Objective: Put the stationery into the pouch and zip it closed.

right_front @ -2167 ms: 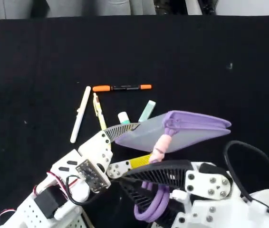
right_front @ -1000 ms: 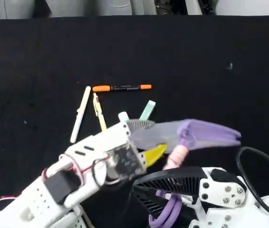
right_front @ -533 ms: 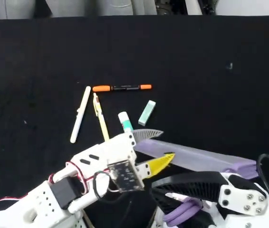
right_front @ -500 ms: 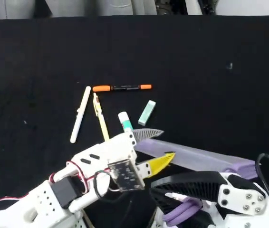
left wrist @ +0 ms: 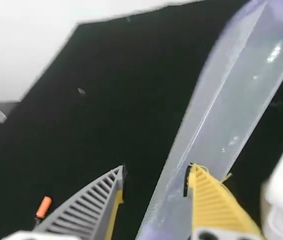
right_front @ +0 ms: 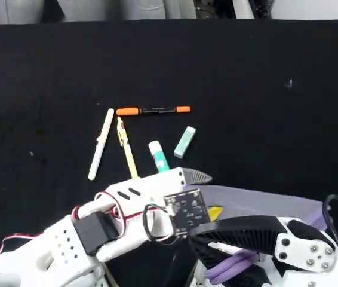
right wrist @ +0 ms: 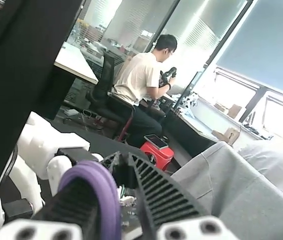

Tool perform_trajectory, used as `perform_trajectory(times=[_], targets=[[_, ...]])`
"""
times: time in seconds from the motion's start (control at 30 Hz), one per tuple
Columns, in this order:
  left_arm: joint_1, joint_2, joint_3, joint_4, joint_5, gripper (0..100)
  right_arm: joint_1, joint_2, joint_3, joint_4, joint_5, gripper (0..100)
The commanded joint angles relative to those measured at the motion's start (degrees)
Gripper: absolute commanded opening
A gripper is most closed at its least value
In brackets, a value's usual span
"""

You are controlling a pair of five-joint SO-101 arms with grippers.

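High view shows 5 things on the black table [right_front: 246,72]: orange marker [right_front: 153,110], white pen [right_front: 101,143], yellow pen [right_front: 126,149], green stick [right_front: 158,156], mint eraser [right_front: 184,142]. The pouch [right_front: 264,200] is nearer the arms. The left gripper [left wrist: 156,172] has its fingers apart around the pouch edge. The right gripper [right wrist: 123,162] squeezes the purple loop [right wrist: 99,187].

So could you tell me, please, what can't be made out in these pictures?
Zip on the pouch, open or shut: high view, left arm and right gripper cover part; left wrist view, blurred.
Near end of the yellow pen: high view, behind left arm.
Where purple loop joins pouch: high view, under right gripper.
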Motion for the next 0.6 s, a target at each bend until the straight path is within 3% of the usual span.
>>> perform_trajectory(times=[0.0,0.4,0.57], targets=[[0.9,-0.1,-6.9,6.4,0.3,22,0.8,0.3,-1.5,0.2,0.8,1.1],[7.6,-0.4,-14.7,21.9,0.4,21,0.9,3.9,-1.4,-5.2,0.9,1.1],[7.7,-8.4,-14.3,25.3,1.2,21,0.9,11.6,-1.5,-10.3,2.9,1.1]])
